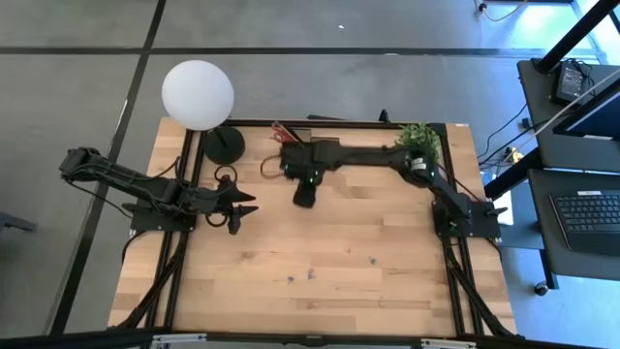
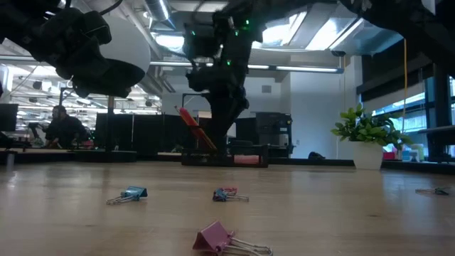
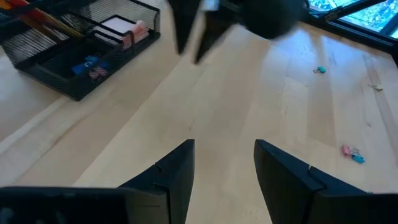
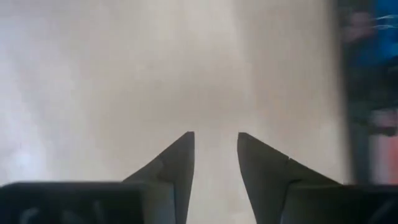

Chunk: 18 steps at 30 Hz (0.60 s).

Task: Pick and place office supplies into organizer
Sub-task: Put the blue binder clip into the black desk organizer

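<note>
While both grippers hang empty:
organizer (image 3: 74, 53): black mesh; red-handled scissors (image 3: 37, 15), pink pad (image 3: 134, 31), blue clips (image 3: 87, 65) inside
left gripper (image 3: 224, 158): jaws parted
right gripper (image 4: 216, 149): jaws apart, grasping nothing

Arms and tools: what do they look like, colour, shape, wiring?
Both arms are dark, near-black jointed links. The right arm shows small green lights near its wrist. The left arm has thin dark cables looping beside it. The left tool and right tool each end in two dark, wedge-shaped fingers tapering to points.

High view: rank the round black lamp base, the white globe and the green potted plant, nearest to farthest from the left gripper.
1. Round black lamp base, just beyond the left gripper.
2. White globe, far-left corner.
3. Green potted plant, far right.
</note>
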{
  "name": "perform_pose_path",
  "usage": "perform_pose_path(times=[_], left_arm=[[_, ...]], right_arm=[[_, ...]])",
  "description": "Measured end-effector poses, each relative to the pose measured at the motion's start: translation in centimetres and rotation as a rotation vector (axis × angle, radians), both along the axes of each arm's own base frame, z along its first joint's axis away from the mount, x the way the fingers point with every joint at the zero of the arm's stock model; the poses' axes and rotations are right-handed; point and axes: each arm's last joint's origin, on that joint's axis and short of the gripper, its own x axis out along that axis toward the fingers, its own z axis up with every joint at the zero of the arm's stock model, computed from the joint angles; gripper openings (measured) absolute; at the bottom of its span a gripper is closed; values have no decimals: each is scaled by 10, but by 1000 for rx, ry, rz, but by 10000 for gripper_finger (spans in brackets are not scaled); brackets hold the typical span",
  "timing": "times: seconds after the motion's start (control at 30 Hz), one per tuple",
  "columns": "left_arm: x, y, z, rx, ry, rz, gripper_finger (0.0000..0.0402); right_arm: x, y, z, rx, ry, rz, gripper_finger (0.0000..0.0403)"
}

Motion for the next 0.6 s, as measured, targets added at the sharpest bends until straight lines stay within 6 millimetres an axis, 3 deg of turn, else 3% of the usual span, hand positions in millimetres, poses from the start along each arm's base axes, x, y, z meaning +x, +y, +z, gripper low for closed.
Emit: perform_pose_path(times=[0.37,0.6], left_arm=[[0,-2,0,-32,8,-58,159],[0,-2,0,-33,8,-58,159]], right_arm=[[1,136,1,-6,-11,315,126],[-8,193,2,38,-49,286,127]])
